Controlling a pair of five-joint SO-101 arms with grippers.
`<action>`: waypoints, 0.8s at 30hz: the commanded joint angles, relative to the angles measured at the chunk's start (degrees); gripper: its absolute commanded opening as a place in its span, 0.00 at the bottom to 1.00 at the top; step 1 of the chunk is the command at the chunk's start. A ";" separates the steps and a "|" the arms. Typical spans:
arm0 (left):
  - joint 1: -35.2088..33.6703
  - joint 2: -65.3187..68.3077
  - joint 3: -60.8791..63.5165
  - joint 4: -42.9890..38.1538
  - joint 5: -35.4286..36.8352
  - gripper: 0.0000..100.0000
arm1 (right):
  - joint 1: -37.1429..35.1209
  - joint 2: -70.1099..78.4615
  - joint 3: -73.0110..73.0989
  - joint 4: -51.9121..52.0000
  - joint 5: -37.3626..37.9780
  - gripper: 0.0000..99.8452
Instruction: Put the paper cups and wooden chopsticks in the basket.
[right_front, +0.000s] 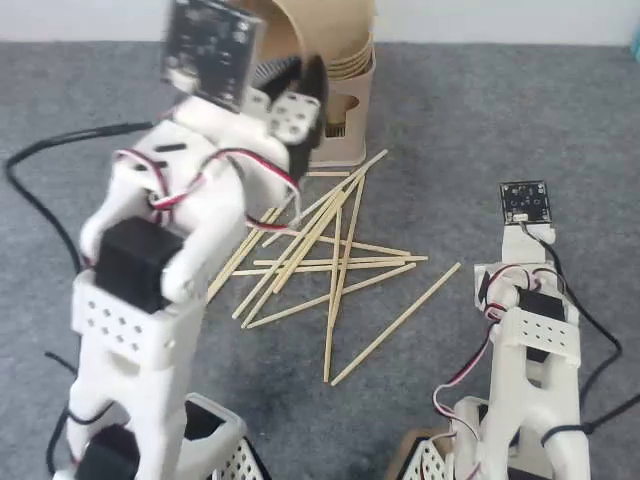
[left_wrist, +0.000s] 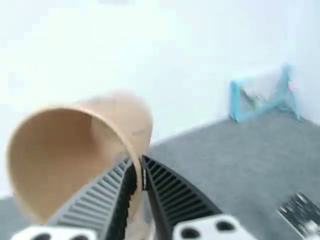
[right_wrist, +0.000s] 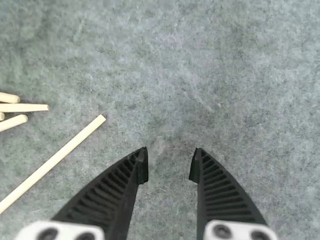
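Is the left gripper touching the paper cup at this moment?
Touching. The left wrist view shows the left gripper pinching the wall of the paper cup between its fingers, with no gap.

The right gripper (right_wrist: 170, 155) points down at a grey felt mat (right_wrist: 235, 70), its two black ribbed fingers (right_wrist: 117, 197) parted with bare mat between the tips. It seems to hang just above the mat, though contact is hard to judge. One chopstick (right_wrist: 52, 161) lies slantwise near one finger, not touching it. Three more chopstick ends (right_wrist: 22, 107) lie at the edge.
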 joint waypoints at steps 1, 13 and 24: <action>-1.76 4.92 -5.85 -1.85 -1.58 0.01 | 0.75 -1.89 -0.35 -1.19 -0.26 0.15; -4.48 33.67 -39.96 1.93 -1.14 0.01 | 0.66 -1.89 -0.26 -1.19 -0.26 0.15; -4.31 55.38 -58.68 2.99 -1.14 0.01 | 0.66 -1.89 -0.26 -1.10 -0.26 0.15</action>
